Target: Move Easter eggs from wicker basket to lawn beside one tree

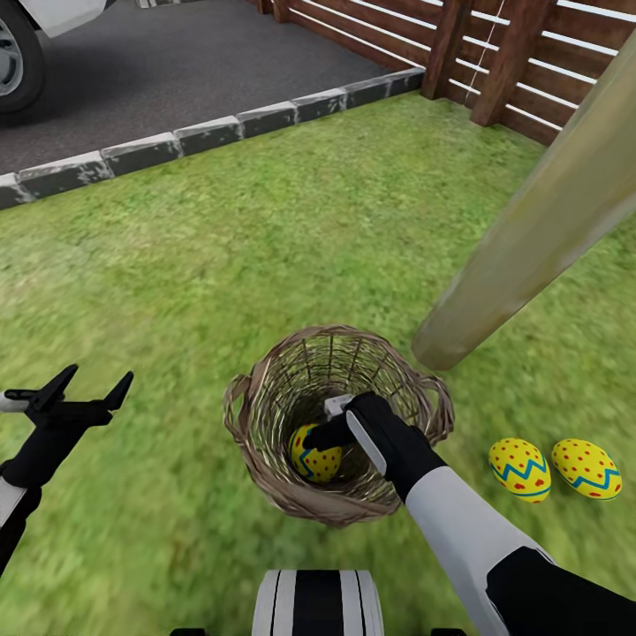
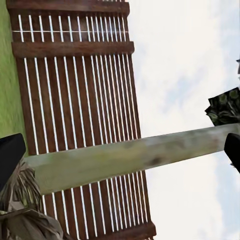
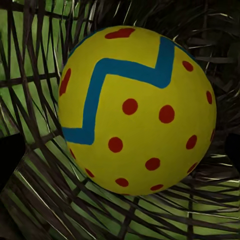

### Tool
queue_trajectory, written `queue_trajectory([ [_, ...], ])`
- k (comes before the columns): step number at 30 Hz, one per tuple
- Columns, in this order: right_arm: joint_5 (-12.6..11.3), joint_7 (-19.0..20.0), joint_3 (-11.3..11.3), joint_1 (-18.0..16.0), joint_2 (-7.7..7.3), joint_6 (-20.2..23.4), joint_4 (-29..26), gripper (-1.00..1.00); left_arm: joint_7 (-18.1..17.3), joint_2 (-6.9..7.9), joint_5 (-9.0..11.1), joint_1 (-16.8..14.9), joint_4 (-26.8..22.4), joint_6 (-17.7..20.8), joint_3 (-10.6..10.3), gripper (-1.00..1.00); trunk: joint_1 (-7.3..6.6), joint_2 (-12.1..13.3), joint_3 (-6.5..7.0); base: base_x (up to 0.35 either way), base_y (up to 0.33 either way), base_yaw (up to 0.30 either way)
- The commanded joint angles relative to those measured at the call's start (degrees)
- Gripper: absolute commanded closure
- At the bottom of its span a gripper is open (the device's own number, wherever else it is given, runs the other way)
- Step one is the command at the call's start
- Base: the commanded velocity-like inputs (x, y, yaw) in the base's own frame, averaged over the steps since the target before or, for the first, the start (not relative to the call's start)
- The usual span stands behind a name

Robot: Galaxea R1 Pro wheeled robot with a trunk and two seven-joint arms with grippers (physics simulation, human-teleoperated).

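While the left gripper (image 1: 91,382) hovers spread, the right gripper's (image 1: 329,427) grip on the basket's egg (image 1: 316,459) is unclear

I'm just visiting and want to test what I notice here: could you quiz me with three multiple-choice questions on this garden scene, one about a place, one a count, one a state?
1. Where is the right tool?
A. Inside the wicker basket
B. Over the driveway
C. Against the fence

2. How many Easter eggs lie on the lawn outside the basket?
A. None
B. Two
C. Three

3. How does the left tool stand?
A. Gripping an egg
B. Open and empty
C. Clamped on the basket's rim

Answers: 1 A, it reaches down beside the egg in the basket. 2 B, a pair lies near the tree. 3 B, its fingers are spread, holding nothing.
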Motion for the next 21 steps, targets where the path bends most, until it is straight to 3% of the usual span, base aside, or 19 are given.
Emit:
queue_trajectory([
  [1, 0.0, 0.1, 0.1, 0.0, -0.02, 0.2, -0.1, -1.00, 0.0, -0.01, 0.3, 0.0, 0.0, 0.5, 0.0, -1.00, -0.01, 0.0, -0.03, 0.000, 0.000, 0.000],
  [6, 0.2, -0.1, 0.1, 0.0, -0.03, -0.3, -0.5, -1.00, 0.0, -0.19, 0.3, 0.0, 0.0, 0.5, -0.1, -1.00, -0.01, 0.0, -0.03, 0.000, 0.000, 0.000],
  [14, 1.0, -0.6, 0.1, -2.0, -0.41, -0.9, -0.4, -1.00, 0.2, -1.79, 0.1, 1.4, 0.1, 0.4, -0.3, -1.00, -0.01, 0.0, -0.03, 0.000, 0.000, 0.000],
  [18, 1.1, -0.7, 0.2, -2.3, -1.16, -0.9, -0.4, -1.00, 0.2, -2.21, 0.0, 1.5, 0.0, 0.3, -0.3, -1.00, -0.01, 0.0, -0.03, 0.000, 0.000, 0.000],
  [21, 1.0, -0.7, 0.2, -2.3, -1.09, -0.9, -0.4, -1.00, 0.2, -2.22, 0.0, 1.5, -0.1, 0.3, -0.3, -1.00, 0.07, -0.1, -0.70, 0.000, 0.000, 0.000],
])
